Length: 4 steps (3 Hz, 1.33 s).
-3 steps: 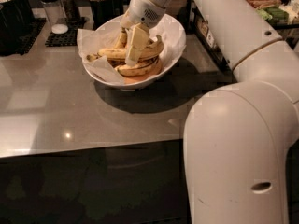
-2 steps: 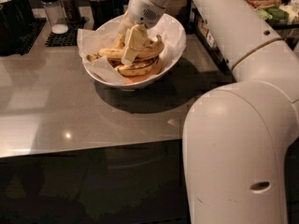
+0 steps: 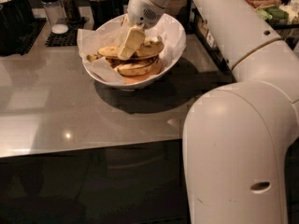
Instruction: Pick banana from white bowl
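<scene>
The white bowl (image 3: 175,50), lined with crinkled white paper, stands on the grey counter at the back and holds a pile of bananas. The longest banana (image 3: 149,50) lies on top of the pile, yellow with dark speckles, running left to right. My gripper (image 3: 128,50) reaches down into the bowl from the upper right and sits right at the middle of that banana, covering part of it. Shorter, more curved bananas (image 3: 135,69) lie beneath it. The bowl's bottom shows an orange tint.
A black mat (image 3: 65,36) with a glass shaker (image 3: 53,14) stands behind the bowl to the left. A dark container (image 3: 11,20) is at the far left. A tray of food (image 3: 268,6) is at the back right. My large white arm (image 3: 243,139) fills the right side.
My gripper has shifted slightly left and lower into the bowl, onto the top banana. The bowl and bananas have not moved.
</scene>
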Each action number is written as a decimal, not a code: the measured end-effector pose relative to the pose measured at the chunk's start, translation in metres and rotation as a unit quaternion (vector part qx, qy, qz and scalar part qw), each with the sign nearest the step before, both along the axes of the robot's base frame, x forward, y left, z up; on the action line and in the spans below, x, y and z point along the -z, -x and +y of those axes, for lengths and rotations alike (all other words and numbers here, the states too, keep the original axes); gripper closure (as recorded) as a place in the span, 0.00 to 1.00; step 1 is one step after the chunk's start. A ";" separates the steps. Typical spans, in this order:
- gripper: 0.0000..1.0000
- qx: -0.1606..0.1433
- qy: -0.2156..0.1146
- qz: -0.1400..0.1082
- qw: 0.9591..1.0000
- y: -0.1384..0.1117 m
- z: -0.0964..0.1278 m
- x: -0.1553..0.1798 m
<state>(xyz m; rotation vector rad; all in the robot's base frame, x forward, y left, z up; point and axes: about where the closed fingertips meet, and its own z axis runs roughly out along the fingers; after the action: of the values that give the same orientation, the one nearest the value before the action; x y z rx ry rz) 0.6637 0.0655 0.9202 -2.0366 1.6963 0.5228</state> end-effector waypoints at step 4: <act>1.00 0.017 -0.026 -0.082 0.996 0.032 -0.014 -0.046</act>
<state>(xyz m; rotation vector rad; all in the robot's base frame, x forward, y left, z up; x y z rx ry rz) 0.6316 0.0512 0.9665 -1.9543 1.6003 0.3740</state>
